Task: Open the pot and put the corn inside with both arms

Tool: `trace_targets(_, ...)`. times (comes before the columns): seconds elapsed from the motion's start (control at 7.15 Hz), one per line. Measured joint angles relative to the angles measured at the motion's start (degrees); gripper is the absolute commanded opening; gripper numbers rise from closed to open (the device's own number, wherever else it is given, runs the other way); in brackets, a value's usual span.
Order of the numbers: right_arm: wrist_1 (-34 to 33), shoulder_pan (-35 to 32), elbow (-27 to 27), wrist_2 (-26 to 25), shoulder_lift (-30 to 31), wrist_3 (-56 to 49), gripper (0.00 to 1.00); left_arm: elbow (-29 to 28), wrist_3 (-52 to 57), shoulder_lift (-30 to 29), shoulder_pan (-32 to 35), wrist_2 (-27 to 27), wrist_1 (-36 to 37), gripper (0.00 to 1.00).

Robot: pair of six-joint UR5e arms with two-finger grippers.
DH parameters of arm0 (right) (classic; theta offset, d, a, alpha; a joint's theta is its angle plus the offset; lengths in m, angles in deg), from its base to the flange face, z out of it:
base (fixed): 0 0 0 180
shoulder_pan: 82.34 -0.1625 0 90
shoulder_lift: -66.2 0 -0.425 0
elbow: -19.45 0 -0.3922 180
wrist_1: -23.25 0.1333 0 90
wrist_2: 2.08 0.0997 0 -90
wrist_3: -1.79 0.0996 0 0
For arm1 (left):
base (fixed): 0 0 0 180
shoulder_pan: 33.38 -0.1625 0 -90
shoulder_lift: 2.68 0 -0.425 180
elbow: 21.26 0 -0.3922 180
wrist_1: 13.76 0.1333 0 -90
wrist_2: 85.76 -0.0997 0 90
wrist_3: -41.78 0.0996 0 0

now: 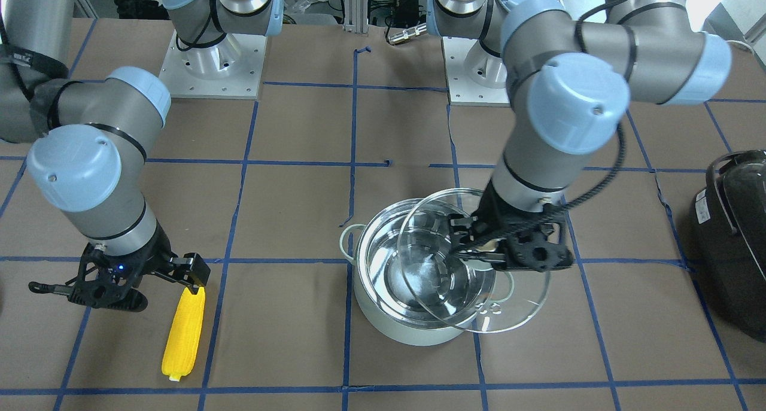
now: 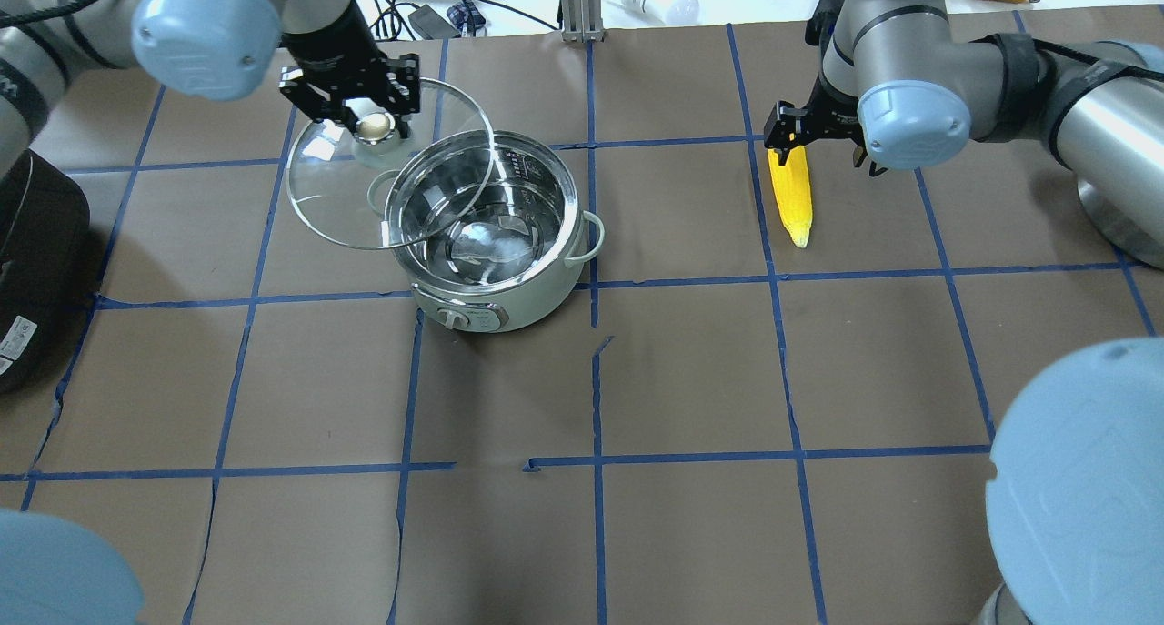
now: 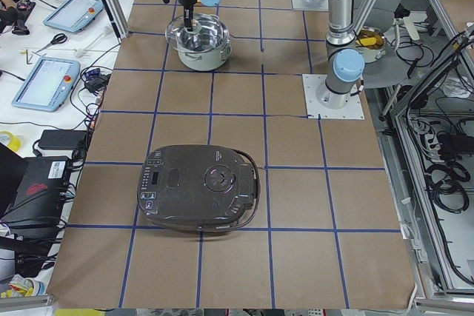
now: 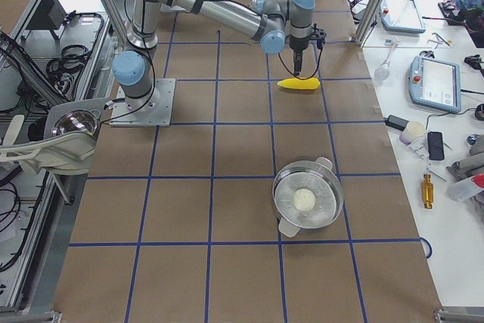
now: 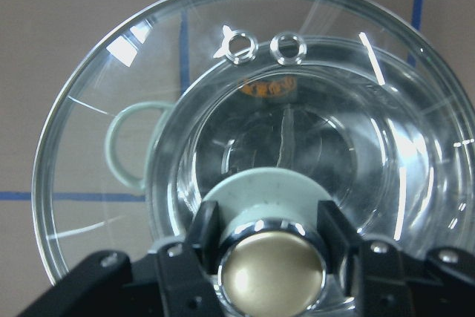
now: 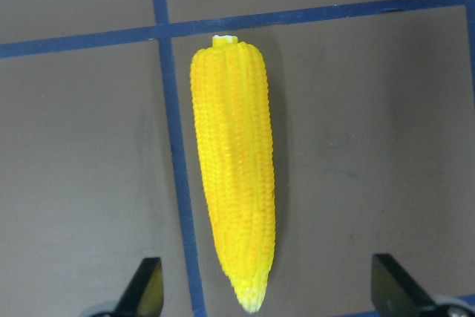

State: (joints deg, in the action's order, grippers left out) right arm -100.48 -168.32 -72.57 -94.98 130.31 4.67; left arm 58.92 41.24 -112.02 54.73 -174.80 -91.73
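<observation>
The pale-green pot [image 1: 407,327] stands open on the table, its steel inside empty; it also shows in the overhead view [image 2: 496,302]. My left gripper [image 1: 479,249] is shut on the brass knob [image 5: 272,276] of the glass lid [image 1: 514,303]. It holds the lid lifted and shifted off to one side, still overlapping the rim. The yellow corn [image 1: 184,333] lies flat on the table, well apart from the pot. My right gripper [image 1: 119,288] is open well above the corn's pointed end [image 6: 249,298], with a finger on each side and not touching it.
A black appliance [image 1: 733,249] sits at the table's end beyond the pot, on my left. A second steel pan with a white lump in it [image 4: 306,198] stands far out on my right. Blue tape lines grid the brown table [image 2: 691,370].
</observation>
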Motion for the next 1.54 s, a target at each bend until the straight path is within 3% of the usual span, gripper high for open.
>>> trace_targets(0.56, -4.05, 0.71, 0.45, 3.23, -7.05, 0.76, 1.00, 4.56, 20.62, -1.99, -17.38, -0.11, 2.65, 0.22)
trace_targets(0.7, -4.30, 0.72, 0.87, 3.91, -7.83, 0.73, 0.74, 7.72, 23.21, -2.50, -19.63, -0.17, 6.36, 0.22)
trace_targets(0.84, -4.43, 0.72, 1.25, 3.97, -8.34, 0.63, 0.35, 11.70, 24.78, -3.07, -20.71, -0.25, 11.82, 0.22)
trace_targets(0.98, -4.47, 0.72, 1.36, 3.88, -8.58, 0.56, 0.11, 15.22, 26.12, -3.74, -21.12, -0.31, 17.30, 0.22)
trace_targets(1.12, -4.47, 0.72, 1.41, 3.69, -8.63, 0.54, 0.00, 17.28, 27.50, -4.27, -21.26, -0.34, 20.74, 0.22)
trace_targets(1.54, -4.04, 0.64, 1.88, 4.00, -6.70, 2.49, 0.00, 19.01, 29.74, -5.59, -21.32, -0.03, 22.87, 0.22)
